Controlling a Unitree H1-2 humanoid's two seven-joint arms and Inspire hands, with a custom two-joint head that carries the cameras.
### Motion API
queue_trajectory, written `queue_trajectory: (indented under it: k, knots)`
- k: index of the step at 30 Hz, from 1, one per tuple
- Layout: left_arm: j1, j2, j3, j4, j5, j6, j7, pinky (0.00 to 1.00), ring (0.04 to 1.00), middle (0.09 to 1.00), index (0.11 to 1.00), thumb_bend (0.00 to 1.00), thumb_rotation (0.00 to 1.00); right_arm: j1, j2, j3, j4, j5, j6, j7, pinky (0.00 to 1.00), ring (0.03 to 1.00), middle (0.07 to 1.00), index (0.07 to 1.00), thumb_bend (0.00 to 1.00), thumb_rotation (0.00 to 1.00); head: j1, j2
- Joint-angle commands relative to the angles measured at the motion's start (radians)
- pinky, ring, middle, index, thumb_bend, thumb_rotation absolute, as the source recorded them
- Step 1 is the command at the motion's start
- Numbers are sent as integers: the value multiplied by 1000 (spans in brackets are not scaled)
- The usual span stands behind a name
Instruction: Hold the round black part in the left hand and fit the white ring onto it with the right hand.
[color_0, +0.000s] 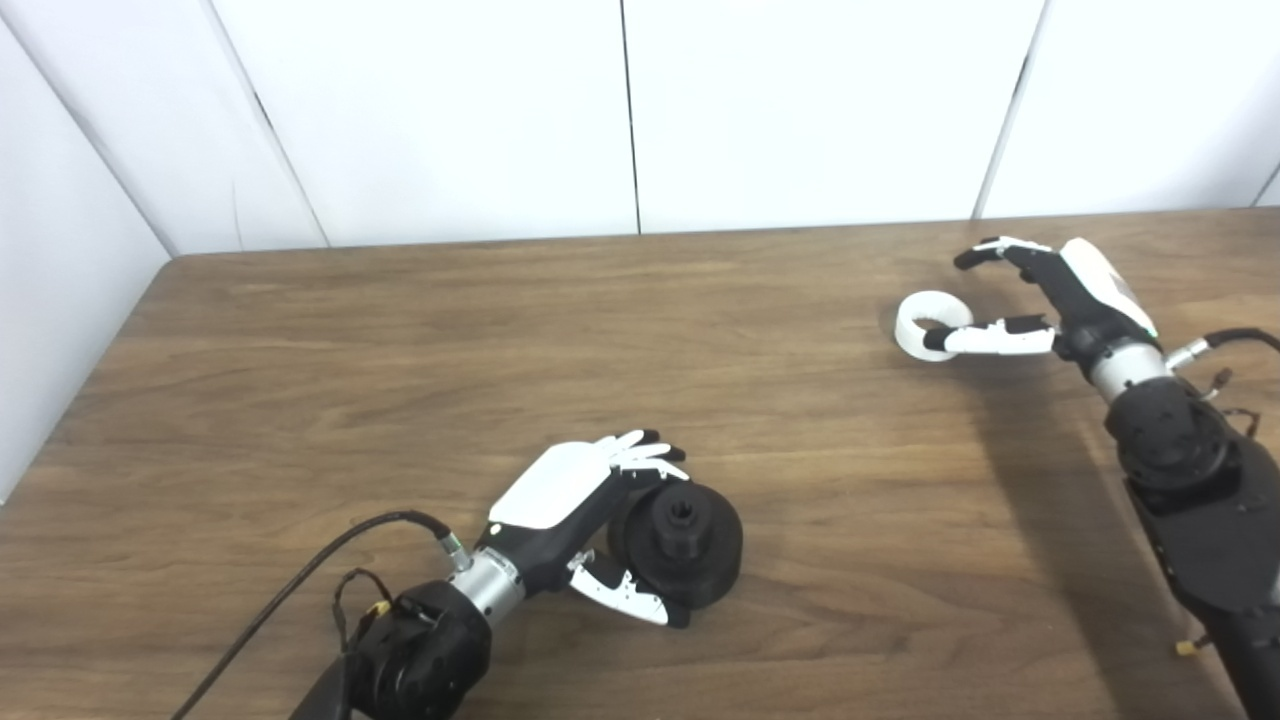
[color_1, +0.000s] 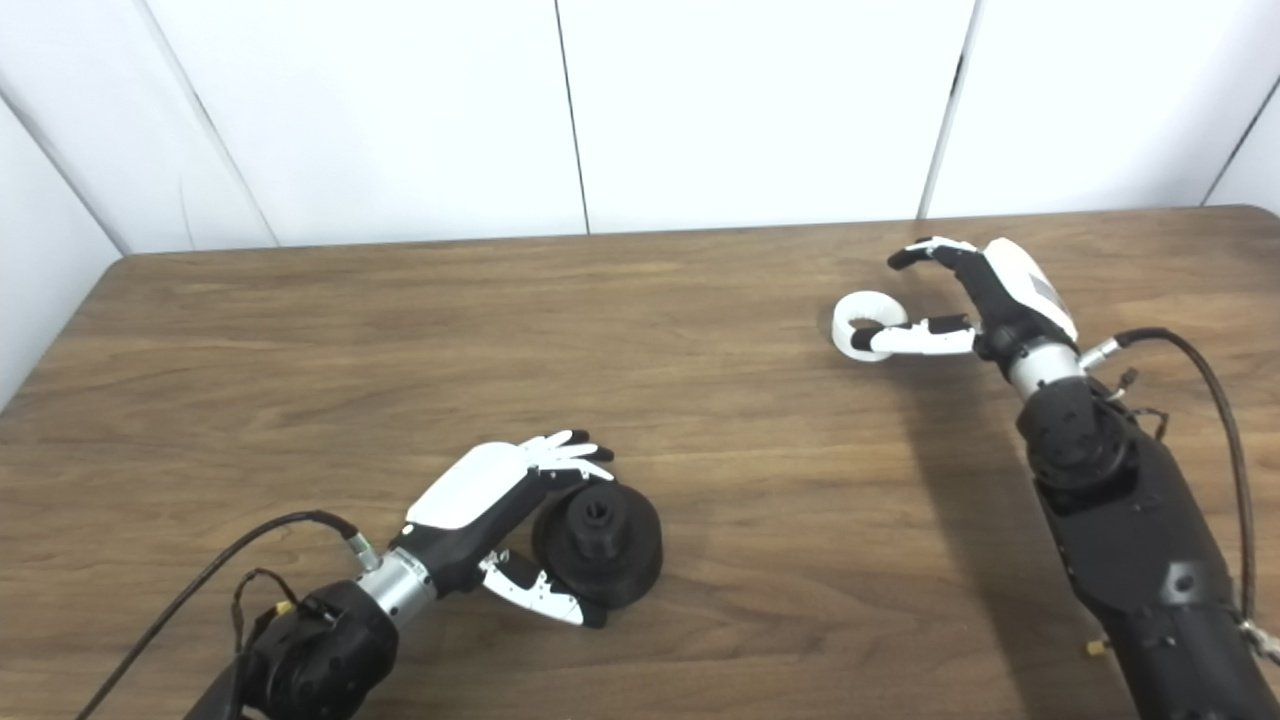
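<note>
Left hand (color_0: 590, 520): near the desk's (color_0: 400, 340) front edge, left of centre; fingers curled over the top and thumb under the near side of the black part (color_0: 685, 540), closed on it. Black part: round, with a raised hub and a hole in its middle, resting on the desk top and sitting upright. Right hand (color_0: 1040, 300): near the back right corner, well apart from the left hand; fingers spread and curved, thumb stretched out to the left with its tip held above the white ring (color_0: 930, 325), nothing gripped. White ring: lying on the desk just left of the right hand. Black cables (color_1: 1210, 390): trailing from both wrists.
</note>
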Motion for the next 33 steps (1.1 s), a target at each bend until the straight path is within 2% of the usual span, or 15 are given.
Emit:
queue_trajectory:
  k: [1, 6, 16, 33]
  knots:
    - [27, 22, -14, 15, 23, 6, -46, 967, 970, 898, 597, 833, 302, -63, -18, 1, -4, -2, -42, -17, 869, 950, 890, 747, 984, 432, 0, 2]
    - [27, 19, -13, 18, 23, 0, -42, 951, 969, 896, 596, 833, 301, -83, -17, 16, 43, 9, -57, -6, 882, 957, 895, 749, 997, 414, 2, 2]
    - [33, 17, -13, 11, 24, 5, -45, 973, 974, 900, 598, 829, 298, -103, 0, 20, 98, 16, -42, -14, 890, 958, 894, 750, 973, 352, 6, 3]
    - [36, 17, -13, 0, 27, 8, -50, 959, 968, 892, 598, 832, 308, -137, 4, 37, 218, 13, -63, -37, 882, 957, 891, 749, 963, 361, 6, 10]
